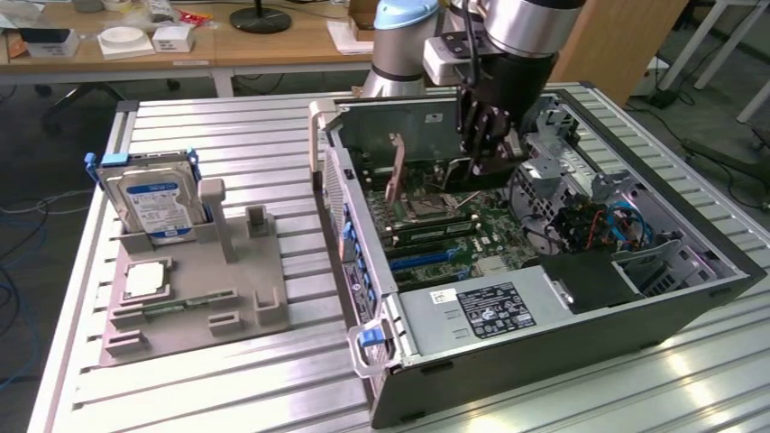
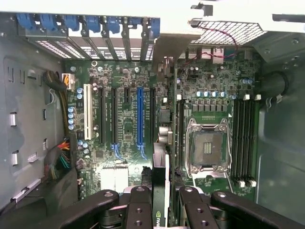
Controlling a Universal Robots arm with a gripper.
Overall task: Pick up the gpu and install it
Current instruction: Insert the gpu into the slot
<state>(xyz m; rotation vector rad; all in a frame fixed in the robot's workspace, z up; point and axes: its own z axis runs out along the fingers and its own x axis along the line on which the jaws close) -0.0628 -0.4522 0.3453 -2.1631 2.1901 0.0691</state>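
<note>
The gpu [image 2: 161, 181] is a thin dark card seen edge-on, running from between my fingers toward the case's rear slot openings. It stands upright over the motherboard [image 2: 124, 119], between the blue slot [image 2: 140, 114] and the processor socket [image 2: 206, 148]. My gripper [image 2: 164, 210] is shut on the card's near end, one finger on each side. In the exterior view the gripper [image 1: 484, 171] reaches down into the open computer case [image 1: 673, 298], and the card's narrow bracket [image 1: 398, 170] stands upright by the case's rear wall. Whether the card's edge sits in a slot is hidden.
On the exterior view's left, a grey fixture [image 1: 241, 298] holds a silver hard drive [image 1: 151, 203], a processor chip [image 1: 144, 280] and a green memory stick [image 1: 180, 304]. Inside the case are the power supply [image 1: 481, 307], cables [image 1: 590, 225] and drive cage. Memory slots [image 2: 243, 138] flank the socket.
</note>
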